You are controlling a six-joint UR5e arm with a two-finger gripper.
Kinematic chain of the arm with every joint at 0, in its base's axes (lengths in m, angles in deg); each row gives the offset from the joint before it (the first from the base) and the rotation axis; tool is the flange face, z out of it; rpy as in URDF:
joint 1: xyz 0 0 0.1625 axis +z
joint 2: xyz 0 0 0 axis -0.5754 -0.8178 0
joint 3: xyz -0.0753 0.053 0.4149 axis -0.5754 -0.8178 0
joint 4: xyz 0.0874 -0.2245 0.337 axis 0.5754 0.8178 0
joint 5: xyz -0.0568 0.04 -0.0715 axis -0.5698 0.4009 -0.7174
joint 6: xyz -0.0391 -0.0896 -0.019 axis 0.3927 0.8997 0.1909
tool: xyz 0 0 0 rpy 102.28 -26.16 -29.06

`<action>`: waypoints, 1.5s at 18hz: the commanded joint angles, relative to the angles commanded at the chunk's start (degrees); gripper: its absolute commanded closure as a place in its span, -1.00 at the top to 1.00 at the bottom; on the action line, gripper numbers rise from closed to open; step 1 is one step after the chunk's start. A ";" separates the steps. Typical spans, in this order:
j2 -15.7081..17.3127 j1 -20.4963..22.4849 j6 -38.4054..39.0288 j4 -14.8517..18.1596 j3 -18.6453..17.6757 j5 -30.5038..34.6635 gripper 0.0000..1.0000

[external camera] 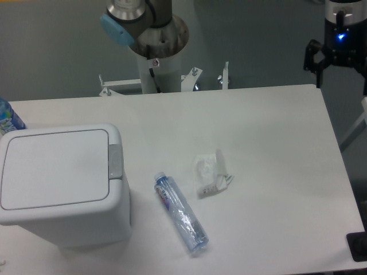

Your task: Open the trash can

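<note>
The trash can [63,189] is a large boxy white bin standing at the left front of the table. Its flat lid [54,169] lies shut, and the small grey push-button tab [115,160] sits at the lid's right edge. My gripper [339,71] is a black unit with a blue light, hanging at the far right beyond the table's back corner, far from the bin. One black finger [313,60] shows well out to the left of the body and the other is cut off by the frame edge. The jaws look spread apart and hold nothing.
A clear plastic bottle [180,213] with a blue label lies on the table right of the bin. A crumpled clear wrapper [211,175] lies beyond it. A blue-labelled item [8,117] peeks in behind the bin at the left edge. The arm's base [156,40] stands behind the table.
</note>
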 joint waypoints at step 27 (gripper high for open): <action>-0.09 -17.93 63.87 -3.25 1.23 -13.60 1.00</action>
